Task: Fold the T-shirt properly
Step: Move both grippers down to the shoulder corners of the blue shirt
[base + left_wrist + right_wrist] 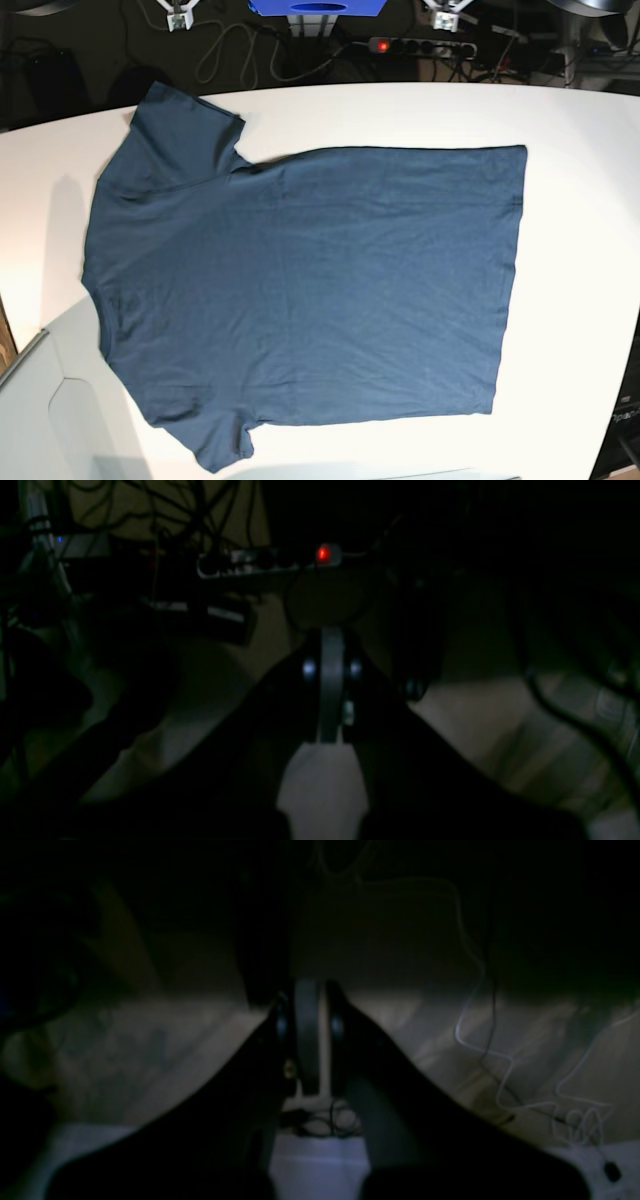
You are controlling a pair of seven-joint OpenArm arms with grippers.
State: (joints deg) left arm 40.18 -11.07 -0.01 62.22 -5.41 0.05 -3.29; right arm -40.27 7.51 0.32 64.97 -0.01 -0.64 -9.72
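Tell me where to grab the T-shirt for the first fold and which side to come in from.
The T-shirt lies flat and spread on the white table, neckline toward the base view's left, hem to its right. Probably best to pinch the far long edge at two spots, near the upper sleeve and the upper hem corner, coming down from above: the edge lies straight and uncovered.

T-shirt (300, 290) flat on table (580, 140), power strip (420, 46) behind.

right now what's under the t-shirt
The T-shirt lies spread flat on the white table, which shows around most of its edges. No bulge hints at anything beneath, but the cloth covers that area, so nothing there can be seen directly.
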